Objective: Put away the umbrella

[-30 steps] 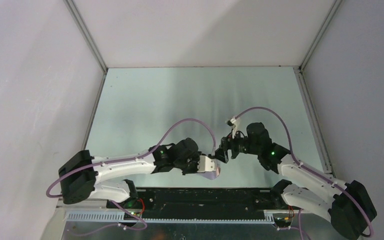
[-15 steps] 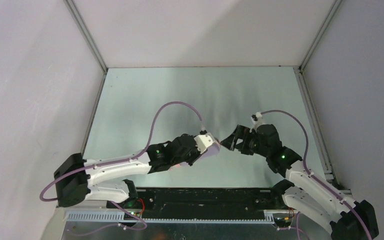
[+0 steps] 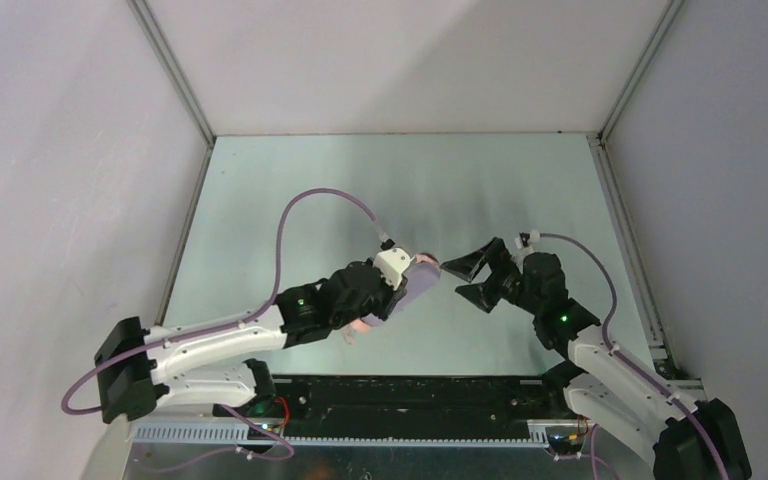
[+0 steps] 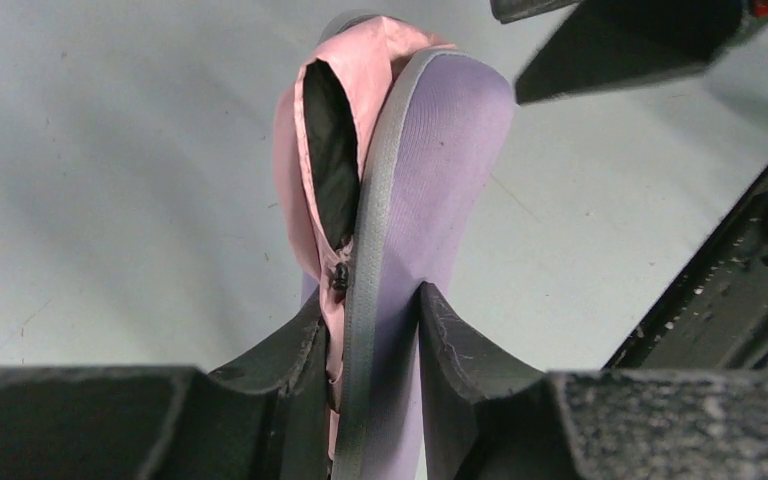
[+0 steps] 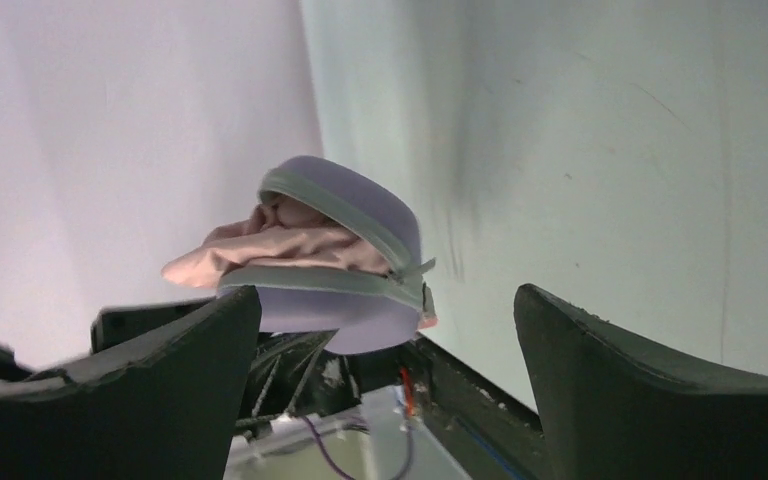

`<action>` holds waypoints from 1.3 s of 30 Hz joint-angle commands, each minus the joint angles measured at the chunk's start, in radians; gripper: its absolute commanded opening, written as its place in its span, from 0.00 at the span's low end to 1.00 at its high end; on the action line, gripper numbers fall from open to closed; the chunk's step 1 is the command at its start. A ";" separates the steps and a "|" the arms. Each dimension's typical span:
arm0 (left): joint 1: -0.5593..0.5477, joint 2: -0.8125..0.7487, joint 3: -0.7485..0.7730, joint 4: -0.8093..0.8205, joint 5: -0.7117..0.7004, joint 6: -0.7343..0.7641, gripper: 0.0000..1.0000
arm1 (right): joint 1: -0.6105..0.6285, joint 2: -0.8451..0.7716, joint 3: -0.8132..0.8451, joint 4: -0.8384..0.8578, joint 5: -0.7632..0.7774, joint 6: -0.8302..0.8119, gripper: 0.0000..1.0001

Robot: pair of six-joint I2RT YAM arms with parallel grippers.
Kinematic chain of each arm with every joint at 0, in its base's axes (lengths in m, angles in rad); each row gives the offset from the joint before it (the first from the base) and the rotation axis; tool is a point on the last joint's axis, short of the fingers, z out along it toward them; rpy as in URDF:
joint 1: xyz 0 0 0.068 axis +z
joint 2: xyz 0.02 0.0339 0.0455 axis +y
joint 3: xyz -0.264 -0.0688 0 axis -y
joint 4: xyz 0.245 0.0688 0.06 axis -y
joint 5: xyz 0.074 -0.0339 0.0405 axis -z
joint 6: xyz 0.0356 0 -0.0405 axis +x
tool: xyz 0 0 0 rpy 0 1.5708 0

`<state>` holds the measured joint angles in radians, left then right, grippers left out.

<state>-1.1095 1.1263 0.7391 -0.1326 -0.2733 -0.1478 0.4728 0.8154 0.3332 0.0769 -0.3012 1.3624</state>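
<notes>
L tool [image 4: 370, 300] on case [image 4: 445, 170] w/ umbrella [image 4: 365, 60], R tool [image 5: 385, 295] wide

Pink umbrella [image 4: 370, 55] fabric bulges from the partly zipped lilac case [image 4: 440, 200].

Pale green-grey table [image 3: 290, 190] boxed in by white walls [image 3: 60, 150].
Metal rails [image 3: 173, 75] run up both back corners; soft even light, faint sheen on the tabletop.
</notes>
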 commanded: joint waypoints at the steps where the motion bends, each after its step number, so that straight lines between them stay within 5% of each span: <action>1: 0.002 -0.101 0.035 0.065 0.081 0.066 0.00 | -0.024 -0.034 0.100 0.213 -0.220 -0.504 0.99; 7: 0.012 -0.195 0.092 -0.064 0.144 0.125 0.00 | -0.022 -0.056 0.119 0.173 -0.422 -0.901 0.99; 16: 0.042 -0.291 0.150 -0.087 0.194 0.111 0.00 | 0.080 0.028 0.121 0.392 -0.438 -0.894 0.99; 27: 0.043 -0.211 0.214 -0.097 0.338 0.068 0.00 | 0.220 0.118 0.171 0.559 -0.362 -0.900 1.00; 30: 0.043 -0.196 0.216 -0.101 0.360 0.070 0.00 | 0.221 0.125 0.181 0.602 -0.357 -0.859 0.85; 35: 0.043 -0.163 0.225 -0.122 0.384 0.075 0.00 | 0.222 0.143 0.193 0.609 -0.388 -0.828 0.35; 39: 0.051 -0.150 0.243 -0.146 0.412 0.074 0.06 | 0.215 0.149 0.193 0.628 -0.456 -0.820 0.27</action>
<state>-1.0599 0.9600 0.9138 -0.3470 0.0582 -0.0647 0.6758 0.9634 0.4599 0.5701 -0.6582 0.5095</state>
